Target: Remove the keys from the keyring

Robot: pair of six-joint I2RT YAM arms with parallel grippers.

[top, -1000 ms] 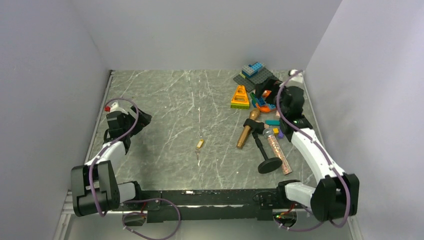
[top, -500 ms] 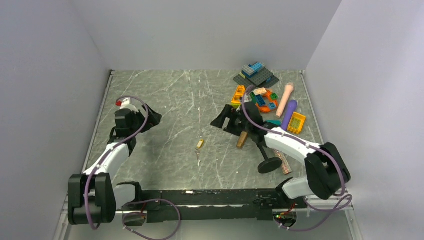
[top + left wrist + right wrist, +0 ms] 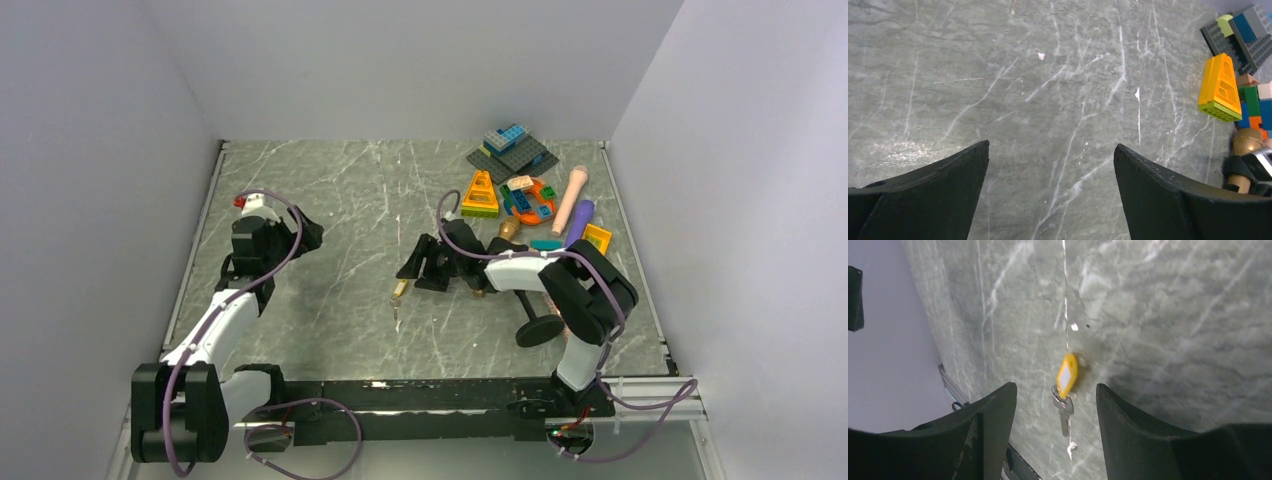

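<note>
I see the right pincer (image 3: 1054, 390) spread, its black fingers (image 3: 990, 425) flanking but not touching the small silvery metal keys (image 3: 1064, 415). The keys lie flat on the grey marbled tabletop (image 3: 1173, 315), lower middle of the right wrist view. They sit on a thin grey wire keyring (image 3: 1057, 391) together with a yellow oval plastic tag (image 3: 1068, 374). The left pincer (image 3: 1050, 150) is spread too, at mid-left of the overhead frame, well apart from the keys.
</note>
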